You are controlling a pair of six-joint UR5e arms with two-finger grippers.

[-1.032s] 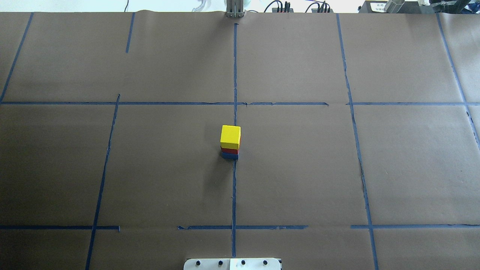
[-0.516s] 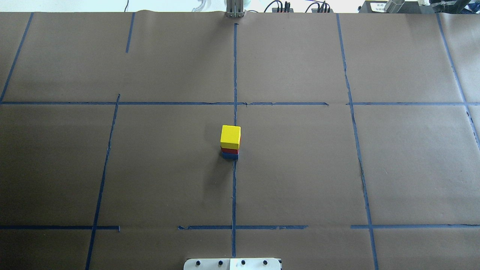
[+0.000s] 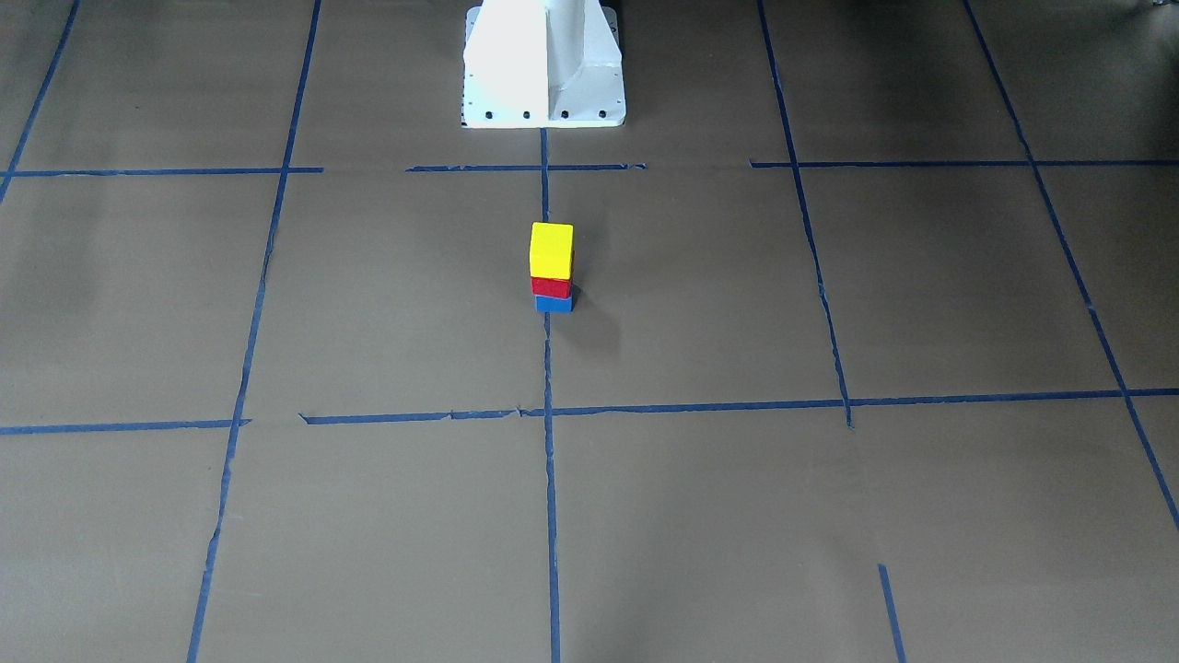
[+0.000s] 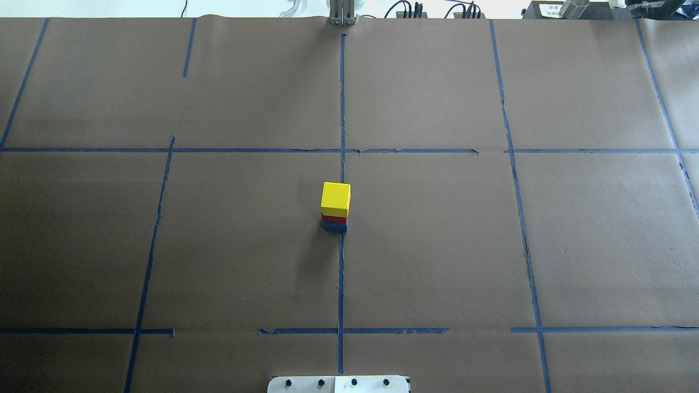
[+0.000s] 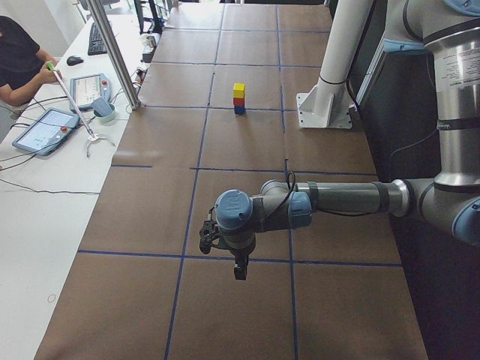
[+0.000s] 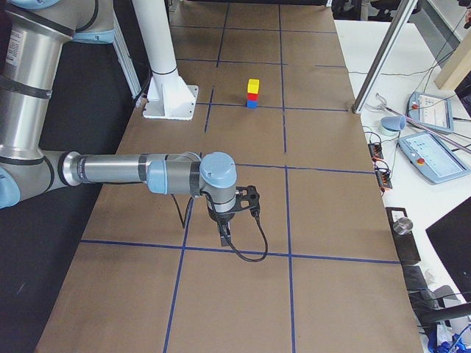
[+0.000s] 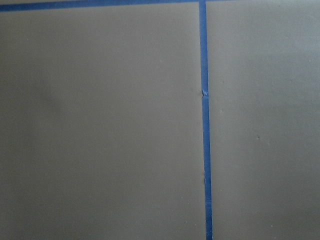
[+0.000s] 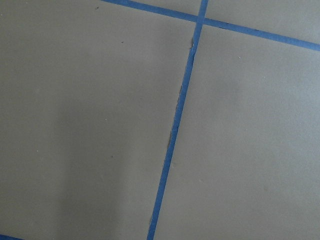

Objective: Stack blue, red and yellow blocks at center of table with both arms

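Observation:
The blocks stand in one stack on the centre tape line: the yellow block (image 4: 335,197) on top, the red block (image 4: 334,219) under it, the blue block (image 4: 334,227) on the brown paper. The stack also shows in the front view (image 3: 551,267). Neither gripper touches it. My left gripper (image 5: 238,270) hangs over the table's left end, far from the stack. My right gripper (image 6: 224,237) hangs over the right end. Both show only in the side views, so I cannot tell whether they are open or shut. The wrist views show only paper and tape.
The stack stands in front of the white robot pedestal (image 3: 543,64). Blue tape lines (image 4: 341,273) grid the brown paper. A metal post (image 5: 116,56) stands at the far table edge, and tablets (image 5: 41,129) and an operator (image 5: 19,60) are at the side desk.

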